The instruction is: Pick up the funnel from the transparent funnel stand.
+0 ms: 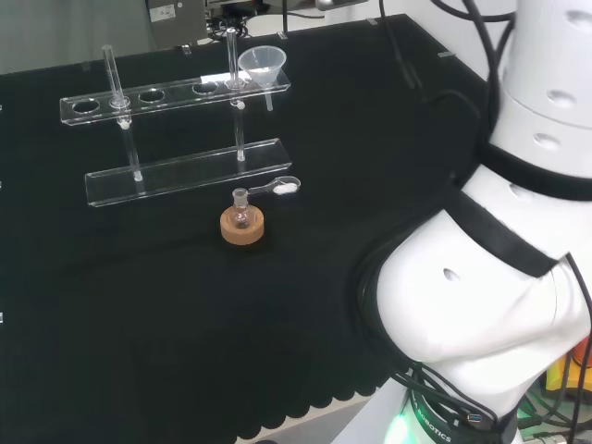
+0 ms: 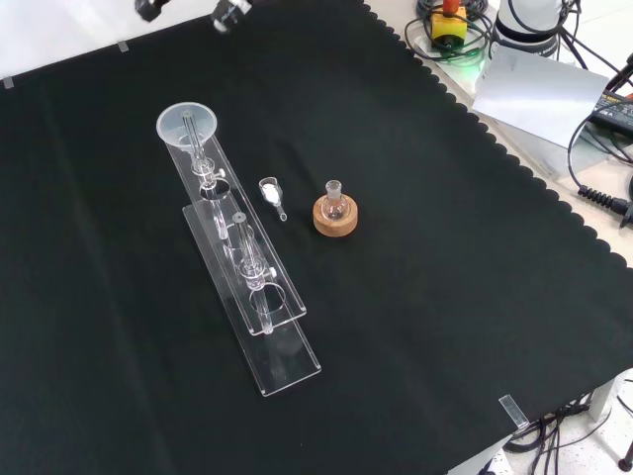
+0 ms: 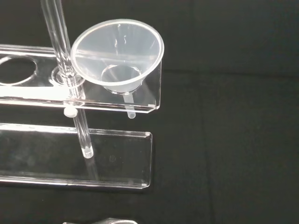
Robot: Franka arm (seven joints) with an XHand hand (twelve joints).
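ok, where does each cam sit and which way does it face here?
Head: behind and above the arm base, looking over the white arm links at the bench.
Front: opposite side, looking down on the cloth; fingertips at top edge.
Wrist: at the wrist, close on the funnel in the stand.
All three share funnel and stand.
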